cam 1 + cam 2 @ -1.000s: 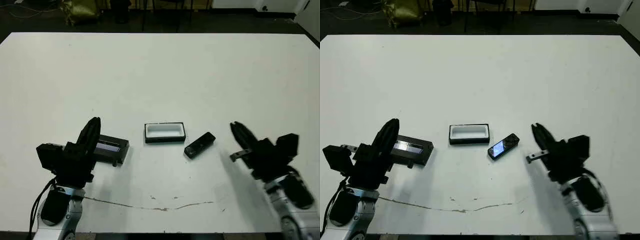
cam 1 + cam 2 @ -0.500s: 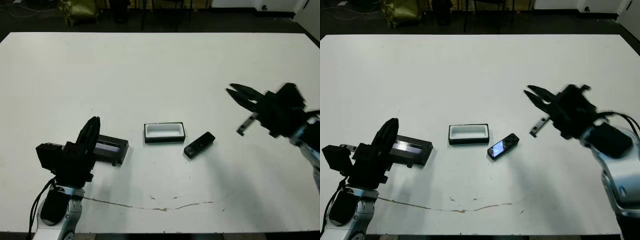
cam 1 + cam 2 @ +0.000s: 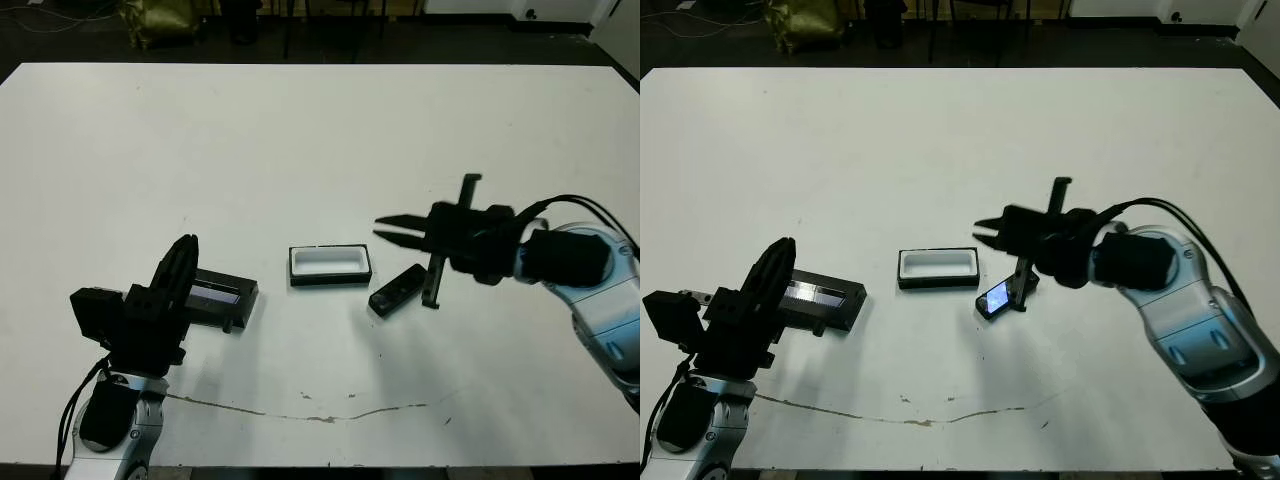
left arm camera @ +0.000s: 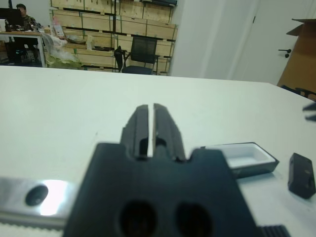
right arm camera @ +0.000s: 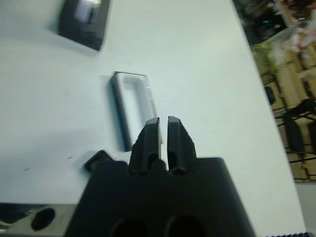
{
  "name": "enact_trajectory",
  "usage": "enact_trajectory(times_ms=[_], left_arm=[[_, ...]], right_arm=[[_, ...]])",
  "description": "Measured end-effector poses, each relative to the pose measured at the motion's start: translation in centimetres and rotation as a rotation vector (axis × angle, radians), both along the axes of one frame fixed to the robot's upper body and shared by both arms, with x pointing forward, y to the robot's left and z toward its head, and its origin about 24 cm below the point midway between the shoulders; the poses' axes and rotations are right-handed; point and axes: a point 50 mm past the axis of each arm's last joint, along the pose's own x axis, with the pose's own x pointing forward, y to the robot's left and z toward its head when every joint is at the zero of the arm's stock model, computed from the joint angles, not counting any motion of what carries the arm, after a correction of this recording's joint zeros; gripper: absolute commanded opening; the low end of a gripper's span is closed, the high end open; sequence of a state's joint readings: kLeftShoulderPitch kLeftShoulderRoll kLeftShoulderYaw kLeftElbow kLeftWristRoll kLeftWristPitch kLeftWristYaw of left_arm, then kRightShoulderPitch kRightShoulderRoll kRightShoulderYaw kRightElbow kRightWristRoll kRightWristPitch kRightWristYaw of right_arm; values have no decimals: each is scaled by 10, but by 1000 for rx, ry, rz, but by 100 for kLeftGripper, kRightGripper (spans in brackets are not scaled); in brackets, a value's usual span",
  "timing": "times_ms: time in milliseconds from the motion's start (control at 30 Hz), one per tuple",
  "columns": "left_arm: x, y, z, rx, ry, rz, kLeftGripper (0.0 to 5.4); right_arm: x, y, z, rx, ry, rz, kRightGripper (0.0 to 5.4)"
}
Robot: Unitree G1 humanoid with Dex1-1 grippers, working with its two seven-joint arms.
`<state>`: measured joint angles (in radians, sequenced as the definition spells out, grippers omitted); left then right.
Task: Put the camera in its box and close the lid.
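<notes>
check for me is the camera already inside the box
No, the camera lies on the table just beside the box, whose white-lined inside holds nothing.

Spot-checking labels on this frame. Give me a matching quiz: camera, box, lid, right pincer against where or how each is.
Things:
1. camera
2. box
3. lid
4. right pincer

States:
A. open tray, white lining showing, nothing in it
B. above the table, near the box's right end
C. lies angled on the table, right of the box
D. flat on the table beside the left pincer

Pairs: 1-C, 2-A, 3-D, 4-B
</notes>
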<state>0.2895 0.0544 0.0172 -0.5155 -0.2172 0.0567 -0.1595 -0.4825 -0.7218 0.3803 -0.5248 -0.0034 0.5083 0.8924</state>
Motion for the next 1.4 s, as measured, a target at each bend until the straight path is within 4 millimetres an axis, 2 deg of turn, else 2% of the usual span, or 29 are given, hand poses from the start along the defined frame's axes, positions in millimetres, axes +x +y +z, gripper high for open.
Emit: enact_trajectory(times_ms=[367, 733, 1400], left_arm=[[0, -1, -1, -6, 12, 3, 1], [-1, -2, -1, -8, 23, 18, 1], [-1, -3, -2, -12, 35, 25, 1]], right_arm=[[2, -1, -6, -89, 39, 14, 0], [12, -2, -16, -178, 34, 8, 0], [11, 8, -27, -180, 66, 76, 0]])
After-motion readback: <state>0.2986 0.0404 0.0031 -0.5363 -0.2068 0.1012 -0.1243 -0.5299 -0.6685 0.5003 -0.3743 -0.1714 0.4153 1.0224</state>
